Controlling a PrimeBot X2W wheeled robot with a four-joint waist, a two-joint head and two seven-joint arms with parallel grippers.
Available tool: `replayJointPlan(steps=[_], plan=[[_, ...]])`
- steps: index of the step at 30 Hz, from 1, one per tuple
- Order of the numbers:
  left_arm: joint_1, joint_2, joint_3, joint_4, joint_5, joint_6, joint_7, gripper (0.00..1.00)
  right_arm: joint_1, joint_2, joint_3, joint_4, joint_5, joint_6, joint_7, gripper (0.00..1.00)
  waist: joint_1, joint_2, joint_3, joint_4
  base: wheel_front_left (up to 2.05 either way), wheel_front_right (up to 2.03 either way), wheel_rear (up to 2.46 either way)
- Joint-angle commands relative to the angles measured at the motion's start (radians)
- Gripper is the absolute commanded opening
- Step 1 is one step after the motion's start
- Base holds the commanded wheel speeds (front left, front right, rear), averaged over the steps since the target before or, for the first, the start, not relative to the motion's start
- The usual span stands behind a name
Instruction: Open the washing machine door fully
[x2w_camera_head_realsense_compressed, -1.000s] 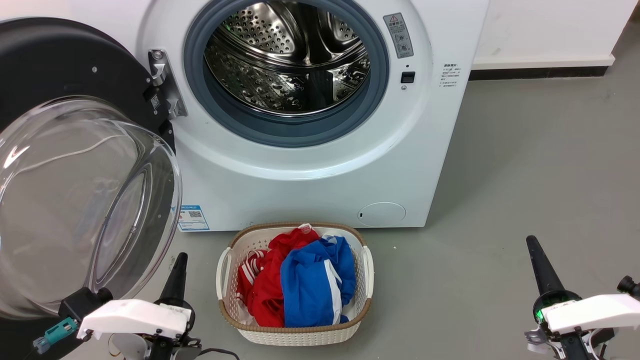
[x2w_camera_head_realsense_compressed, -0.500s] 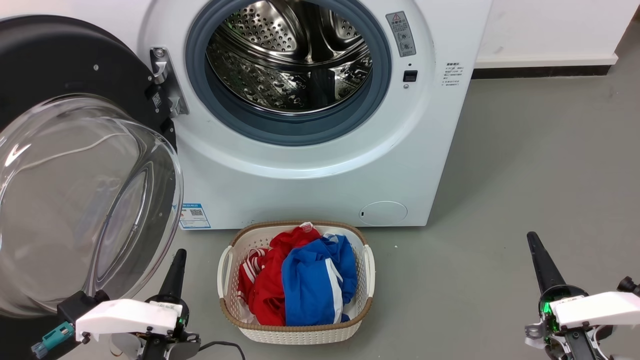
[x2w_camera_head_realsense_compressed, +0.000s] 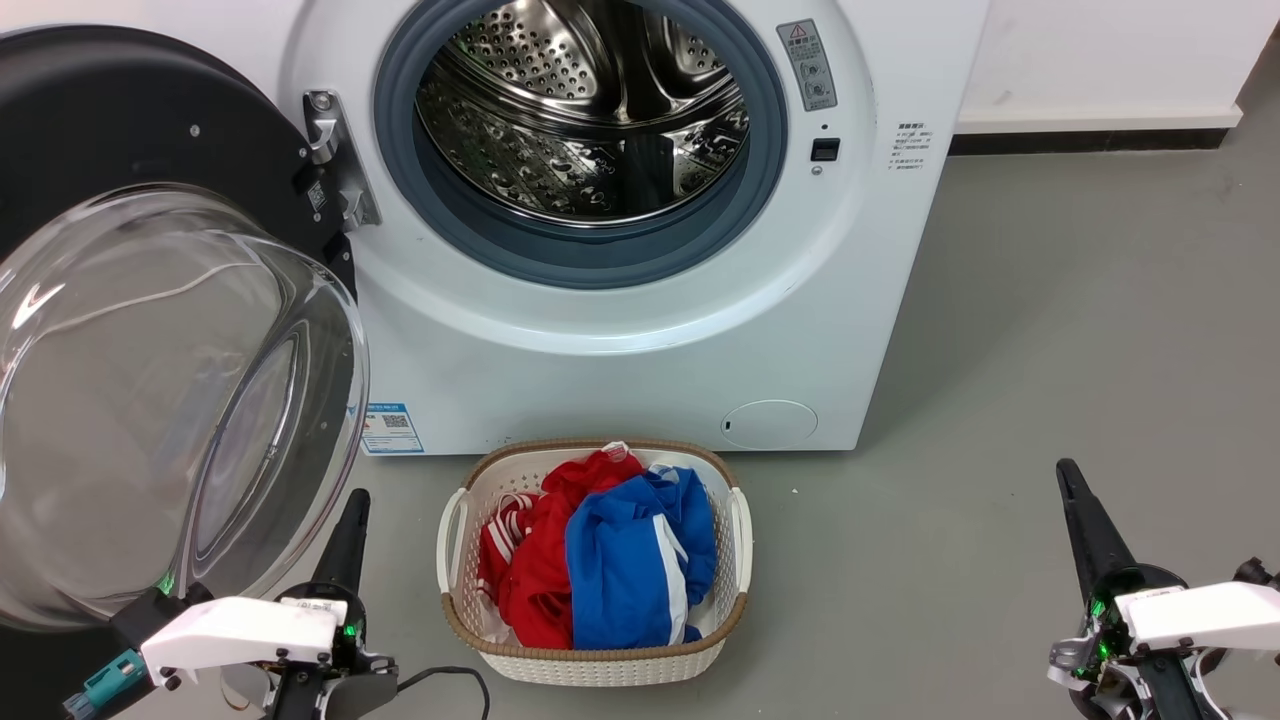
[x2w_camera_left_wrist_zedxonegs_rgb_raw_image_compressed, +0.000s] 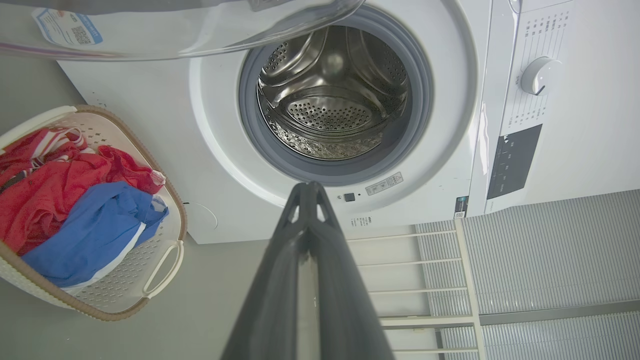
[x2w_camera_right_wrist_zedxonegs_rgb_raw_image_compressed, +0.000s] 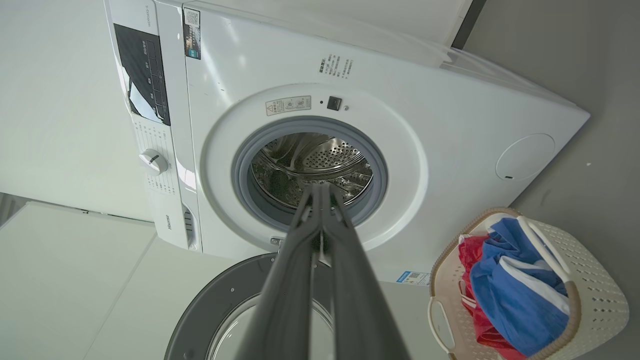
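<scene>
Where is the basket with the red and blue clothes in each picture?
Head view: the basket sits bottom middle, in front of the washing machine.
Left wrist view: the basket is at the left edge, partly cut off.
Right wrist view: the basket is in the bottom right corner.
Shared landmark: the shiny steel drum inside the round opening.

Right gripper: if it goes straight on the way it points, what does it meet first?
Probably the washing machine: the right gripper lines up with the lower drum mouth by the gasket. The way there looks free, though depth is unclear.
</scene>
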Motion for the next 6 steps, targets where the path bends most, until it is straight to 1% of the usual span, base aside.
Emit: replayJointPlan(steps=[1,6], plan=[[-0.019,-0.002,0.008,0.000,-0.015,-0.011,0.006,0.00,-0.021,0.000,-0.002,0.000,0.020,0.000,0.006,0.00,-0.0001,0.0000,0.000,0.000,0.00,0.00,0.00],[-0.021,-0.010,0.020,0.004,-0.047,-0.022,0.014,0.00,-0.024,0.001,-0.003,0.007,0.062,0.000,0.008,0.00,-0.0001,0.0000,0.002,0.002,0.00,0.00,0.00]])
